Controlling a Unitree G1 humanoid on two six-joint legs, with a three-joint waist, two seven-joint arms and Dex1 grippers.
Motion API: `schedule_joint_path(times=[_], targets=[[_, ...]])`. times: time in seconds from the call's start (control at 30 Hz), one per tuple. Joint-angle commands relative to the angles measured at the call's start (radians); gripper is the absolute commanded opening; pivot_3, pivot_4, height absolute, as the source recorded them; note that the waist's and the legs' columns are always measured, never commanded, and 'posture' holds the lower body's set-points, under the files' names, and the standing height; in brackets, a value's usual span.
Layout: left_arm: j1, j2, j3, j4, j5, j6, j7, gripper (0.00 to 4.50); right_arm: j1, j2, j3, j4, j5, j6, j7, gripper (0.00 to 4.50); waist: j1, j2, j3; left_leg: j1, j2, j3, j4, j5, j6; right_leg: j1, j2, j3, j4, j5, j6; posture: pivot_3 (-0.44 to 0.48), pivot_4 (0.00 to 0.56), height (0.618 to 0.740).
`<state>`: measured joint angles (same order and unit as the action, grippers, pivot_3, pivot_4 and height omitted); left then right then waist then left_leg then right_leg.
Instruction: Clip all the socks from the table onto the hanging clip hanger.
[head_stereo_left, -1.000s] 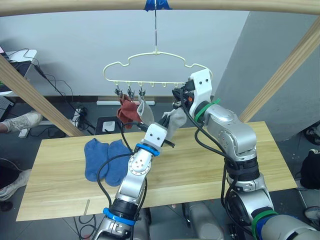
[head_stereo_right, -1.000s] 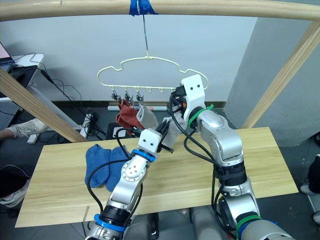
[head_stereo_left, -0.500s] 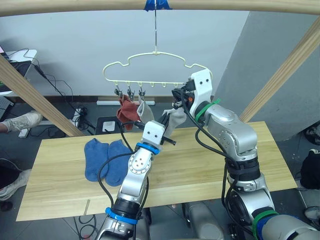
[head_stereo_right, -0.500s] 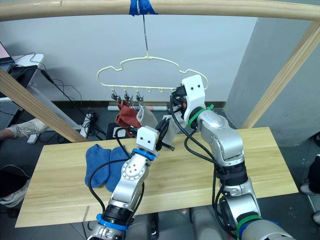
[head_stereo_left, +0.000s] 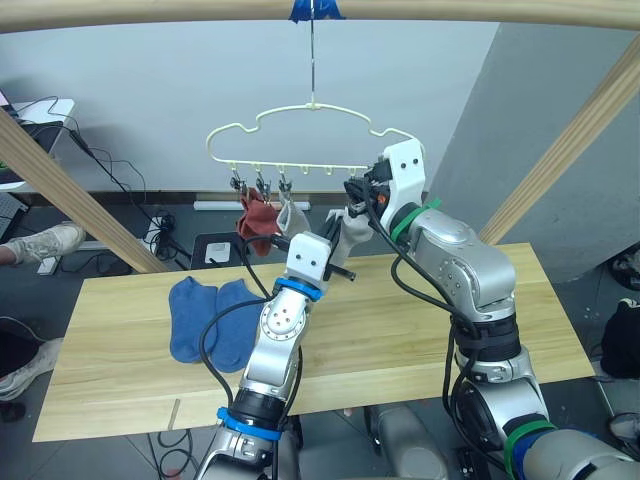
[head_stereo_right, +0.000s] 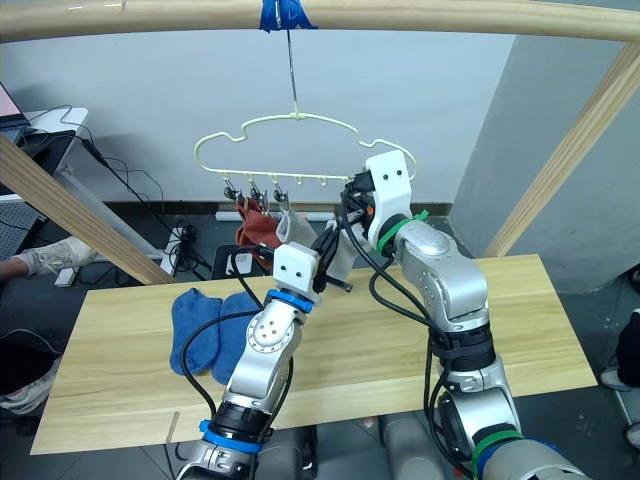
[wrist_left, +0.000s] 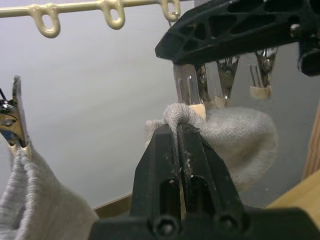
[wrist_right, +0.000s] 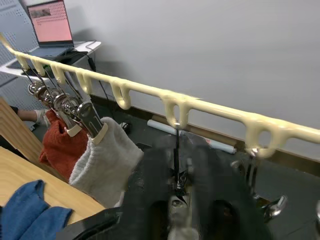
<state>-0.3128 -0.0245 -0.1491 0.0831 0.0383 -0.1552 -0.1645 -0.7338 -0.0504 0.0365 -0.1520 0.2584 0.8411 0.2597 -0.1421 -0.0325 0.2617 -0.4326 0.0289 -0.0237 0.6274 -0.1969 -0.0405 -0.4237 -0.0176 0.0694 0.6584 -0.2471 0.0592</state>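
under the clip hanger, rust-red socks and one grey sock hang clipped; the left gripper, clenched on a second grey sock, lifts it to the clip pinched by the right gripper; two blue socks wait on the table

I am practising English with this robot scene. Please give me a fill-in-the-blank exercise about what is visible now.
1. The left gripper is shut on a light ___ sock.
2. The two socks lying on the table are ___ in colour.
3. The clip hanger hangs from a wooden beam wrapped with ___ tape.

Missing words: grey; blue; blue
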Motion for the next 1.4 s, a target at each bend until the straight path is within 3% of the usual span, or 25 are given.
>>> schedule_joint_path(times=[0.03,0.2,0.67,0.8,1.07,1.23,1.4], targets=[[-0.018,-0.013,-0.005,-0.011,-0.002,-0.017,0.007,0.0,-0.006,0.007,-0.017,-0.025,0.027,0.004,-0.001,1.96,0.0,0.0,0.0,0.0,0.0,0.0,0.0,0.0,0.0,0.0,0.0,0.0,0.0,0.0,0.0,-0.2,0.275,0.74],[-0.026,-0.011,-0.004,0.003,-0.002,-0.021,0.006,0.0,-0.012,0.014,-0.034,-0.041,0.048,0.017,-0.003,3.7,0.0,0.0,0.0,0.0,0.0,0.0,0.0,0.0,0.0,0.0,0.0,0.0,0.0,0.0,0.0,-0.201,0.272,0.74],[-0.044,-0.01,0.0,0.046,-0.007,-0.011,0.001,0.0,0.06,-0.112,-0.062,-0.274,0.207,0.163,0.082,3.7,0.0,0.0,0.0,-0.001,0.0,0.0,-0.001,0.0,0.0,0.0,0.0,0.0,-0.001,0.0,0.0,-0.211,0.269,0.74],[-0.031,-0.006,-0.009,0.037,-0.035,-0.001,-0.043,0.89,0.084,-0.165,-0.059,-0.318,0.241,0.176,0.114,3.76,-0.001,0.0,0.0,-0.001,0.0,0.0,-0.001,0.0,0.0,0.0,0.0,-0.001,-0.001,0.0,0.0,-0.209,0.269,0.74],[0.003,0.022,-0.02,-0.018,-0.047,0.046,-0.097,3.24,0.118,-0.25,-0.049,-0.37,0.263,0.143,0.158,3.76,-0.001,0.0,0.0,-0.001,0.0,0.0,-0.001,0.0,0.0,0.0,0.0,-0.001,-0.002,0.0,0.0,-0.204,0.264,0.74],[0.052,0.119,-0.017,-0.163,-0.127,0.137,-0.233,3.24,0.158,-0.295,-0.011,-0.39,0.187,0.041,0.147,3.76,-0.001,0.0,0.0,-0.001,0.0,0.0,-0.002,0.0,0.0,0.0,0.0,-0.001,-0.002,0.0,0.0,-0.197,0.26,0.74],[0.064,0.313,0.02,-0.348,-0.283,0.3,-0.448,3.24,0.2,-0.293,0.014,-0.358,0.065,-0.081,0.064,3.76,-0.001,0.0,0.0,-0.001,0.0,0.0,-0.002,0.0,0.0,-0.001,0.0,0.0,-0.002,0.0,0.0,-0.174,0.25,0.74]])
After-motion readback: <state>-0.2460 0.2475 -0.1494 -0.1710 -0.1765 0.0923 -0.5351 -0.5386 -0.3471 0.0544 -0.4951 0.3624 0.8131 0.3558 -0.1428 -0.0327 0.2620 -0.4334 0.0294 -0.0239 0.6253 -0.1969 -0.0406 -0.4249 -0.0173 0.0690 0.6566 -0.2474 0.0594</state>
